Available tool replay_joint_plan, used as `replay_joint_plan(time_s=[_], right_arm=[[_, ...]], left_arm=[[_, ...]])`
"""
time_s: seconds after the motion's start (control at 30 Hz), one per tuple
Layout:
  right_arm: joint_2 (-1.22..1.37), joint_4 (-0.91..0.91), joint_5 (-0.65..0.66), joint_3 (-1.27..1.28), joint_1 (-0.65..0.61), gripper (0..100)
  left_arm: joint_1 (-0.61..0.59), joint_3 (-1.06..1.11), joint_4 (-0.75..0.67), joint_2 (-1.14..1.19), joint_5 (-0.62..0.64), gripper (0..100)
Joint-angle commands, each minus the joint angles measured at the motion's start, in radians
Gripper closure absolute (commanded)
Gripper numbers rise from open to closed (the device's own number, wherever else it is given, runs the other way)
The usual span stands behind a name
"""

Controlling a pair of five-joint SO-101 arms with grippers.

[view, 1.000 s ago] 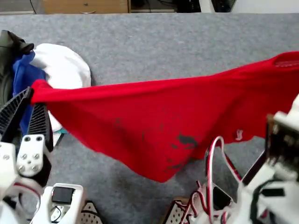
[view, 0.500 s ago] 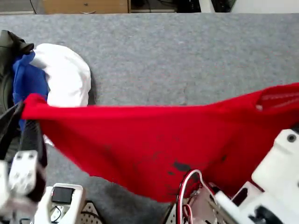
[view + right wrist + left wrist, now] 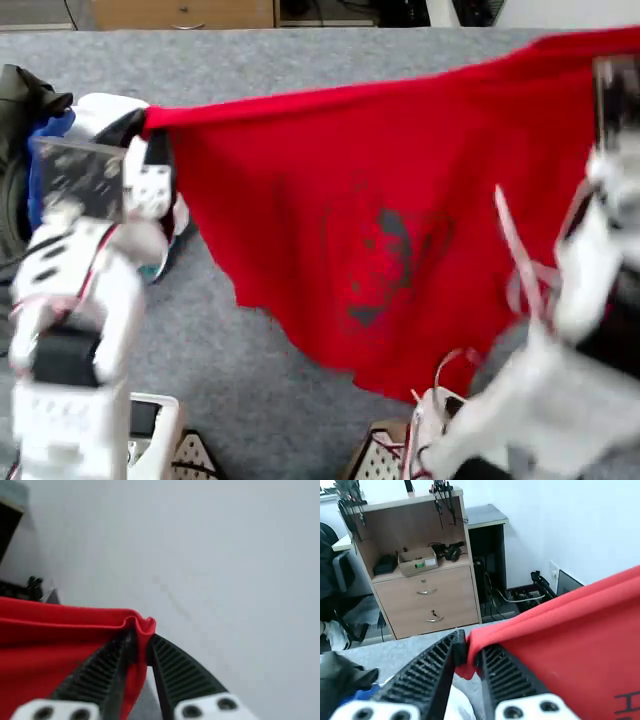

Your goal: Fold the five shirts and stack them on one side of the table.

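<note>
Two grippers hold one red shirt [image 3: 300, 200] spread in the air above the grey table [image 3: 300, 60]. Nearest, its loose hem sags to an uneven point by the near edge. Mid-cloth the fabric hangs mostly flat, with a dark printed graphic [image 3: 385, 250] and a few slack folds. The top edge is pulled taut from left to far right. The left gripper [image 3: 469, 647] is clamped on the left corner, the right gripper [image 3: 138, 632] pinched on bunched cloth at the right corner. Far left on the table lie a white shirt [image 3: 95, 108], a blue shirt [image 3: 50, 128] and a dark garment [image 3: 20, 95], heaped together. Beyond is a wooden cabinet [image 3: 420, 600].
</note>
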Motion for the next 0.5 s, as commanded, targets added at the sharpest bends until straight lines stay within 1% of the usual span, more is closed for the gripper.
replay_joint_plan(time_s=[0.0,0.07,0.13,0.33,0.4,0.47], right_arm=[[0.148,-0.141,0.012,0.084,-0.065,99.4],[0.245,-0.178,0.011,0.071,-0.104,99.4],[0.343,-0.196,0.011,0.033,-0.134,99.5],[0.647,-0.192,0.009,-0.213,-0.185,99.5],[0.75,-0.176,0.009,-0.337,-0.185,99.5],[0.846,-0.135,0.009,-0.479,-0.182,99.5]], left_arm=[[-0.009,0.101,-0.262,0.13,-0.006,98],[-0.009,0.071,-0.307,0.252,-0.006,98],[-0.011,-0.008,-0.321,0.386,-0.006,98],[-0.012,-0.407,-0.316,0.794,-0.006,98],[-0.012,-0.575,-0.276,0.918,-0.006,98],[-0.009,-0.769,-0.175,1.029,-0.002,98]])
